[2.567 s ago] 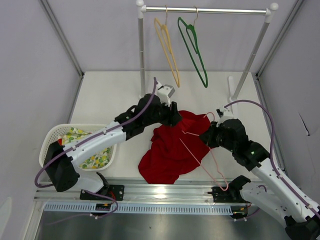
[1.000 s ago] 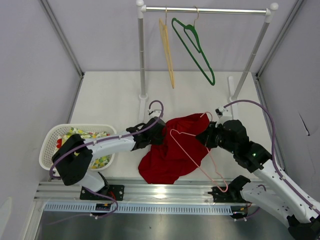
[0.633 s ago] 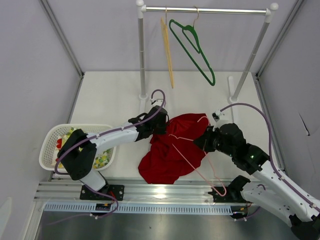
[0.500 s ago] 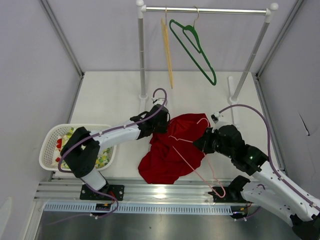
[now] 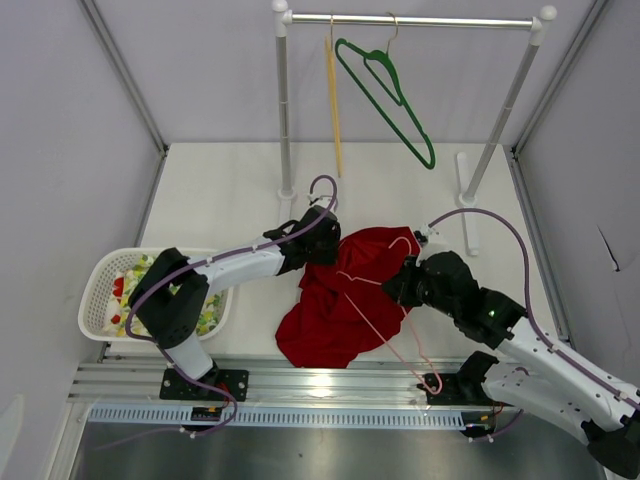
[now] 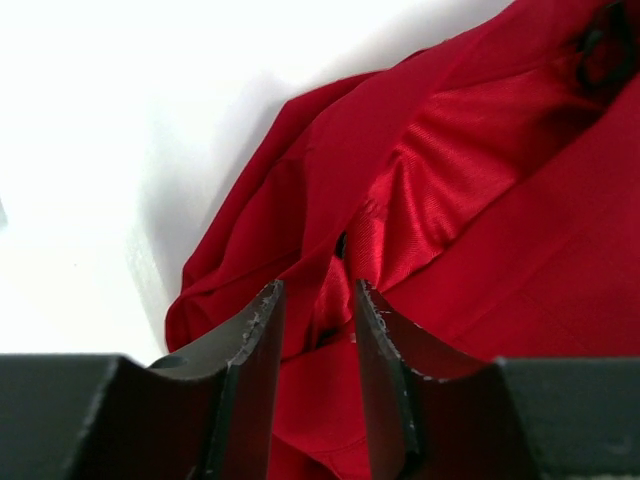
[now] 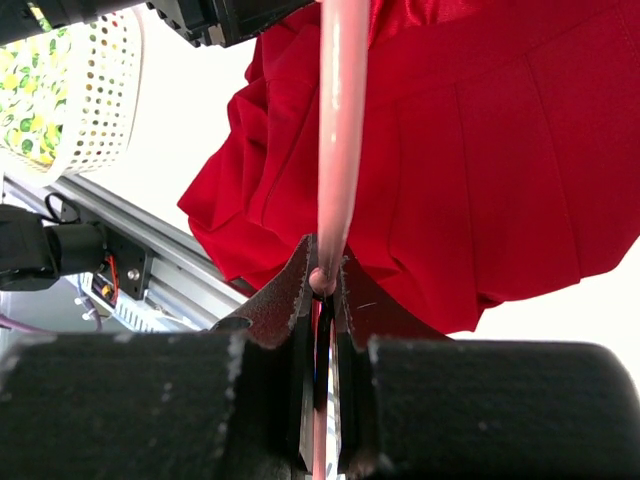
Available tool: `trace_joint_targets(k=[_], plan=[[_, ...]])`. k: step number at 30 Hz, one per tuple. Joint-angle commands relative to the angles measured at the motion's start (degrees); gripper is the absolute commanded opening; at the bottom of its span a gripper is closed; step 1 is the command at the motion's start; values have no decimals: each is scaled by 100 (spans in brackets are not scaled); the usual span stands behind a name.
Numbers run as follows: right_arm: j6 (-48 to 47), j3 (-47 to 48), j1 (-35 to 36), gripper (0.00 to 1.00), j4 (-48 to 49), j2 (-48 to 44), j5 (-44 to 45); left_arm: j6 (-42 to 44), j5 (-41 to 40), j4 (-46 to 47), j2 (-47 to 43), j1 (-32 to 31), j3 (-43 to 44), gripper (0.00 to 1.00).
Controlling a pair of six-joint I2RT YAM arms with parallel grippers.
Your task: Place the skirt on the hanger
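- The right pincer (image 7: 325, 262) is shut tight on the thin pink hanger (image 7: 340, 120). The wire sits right at the tips of its two fingers.
- From that grip the pink wire runs out over the red skirt (image 5: 335, 320). Its other end reaches back past the skirt's near edge, toward the right arm's base.
- The left pincer (image 6: 317, 290) has only a narrow gap. A fold of the skirt shows in the gap. I cannot tell if the fingers (image 6: 255, 350) pinch it or just rest on it.
- Seen from above, this pincer is at the skirt's far left corner and the right one is at the skirt's right side, with the skirt between them.
- The skirt lies crumpled in the middle of the white table (image 5: 220, 190). Its near edge reaches slightly over the metal rail (image 5: 320, 385) at the front of the table.
- Bare table shows behind the skirt, up to the posts of the clothes rack (image 5: 410, 20), and also to the right of the skirt.
- A green hanger (image 5: 390, 95) and a yellow hanger (image 5: 333, 100) hang on the rack, well apart from the skirt.
- A white basket (image 5: 100, 275) stands at the left edge of the table, beside the left arm. A flowery cloth (image 5: 135, 275) lies in it.
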Motion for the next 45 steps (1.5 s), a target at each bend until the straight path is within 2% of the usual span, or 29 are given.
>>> trace_joint_targets(k=[1,14,33,45], plan=[[34,16,78,0,109,125,126,165,150,401,-124,41,115,40],[-19,51,96,0,180,213,214,385,352,357,218,41,501,41],[-45,24,96,0,197,248,241,517,862,489,121,24,431,37],[-54,42,96,0,101,169,276,614,211,190,412,41,598,36]])
